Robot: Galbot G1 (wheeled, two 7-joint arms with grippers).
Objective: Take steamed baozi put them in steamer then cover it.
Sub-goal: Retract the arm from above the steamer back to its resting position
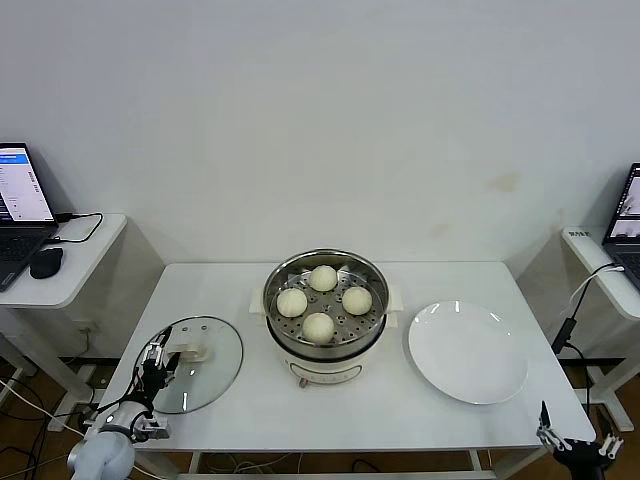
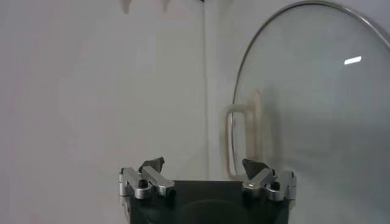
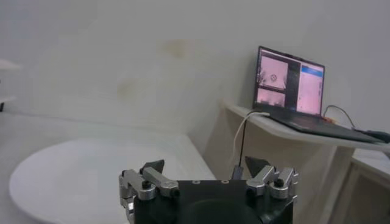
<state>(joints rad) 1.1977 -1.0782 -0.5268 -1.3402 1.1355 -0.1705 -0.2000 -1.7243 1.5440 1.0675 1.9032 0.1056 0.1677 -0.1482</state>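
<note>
The steamer (image 1: 300, 368) stands at the table's middle, uncovered. Several off-white baozi (image 1: 318, 327) lie on its perforated tray. The glass cover (image 1: 205, 372) lies flat on the table to the steamer's left, its cream handle (image 1: 188, 352) up. My left gripper (image 1: 156, 363) is open and empty at the cover's left edge, close to the handle. In the left wrist view the gripper (image 2: 207, 167) faces the handle (image 2: 244, 140) and the cover (image 2: 317, 109). My right gripper (image 1: 548, 435) is open and empty, low off the table's front right corner; it also shows in the right wrist view (image 3: 207, 165).
A white plate (image 1: 467, 350), with nothing on it, lies right of the steamer and shows in the right wrist view (image 3: 79, 176). Side desks with laptops stand at the left (image 1: 20, 200) and right (image 3: 291, 82). A cable (image 1: 580, 300) hangs by the right desk.
</note>
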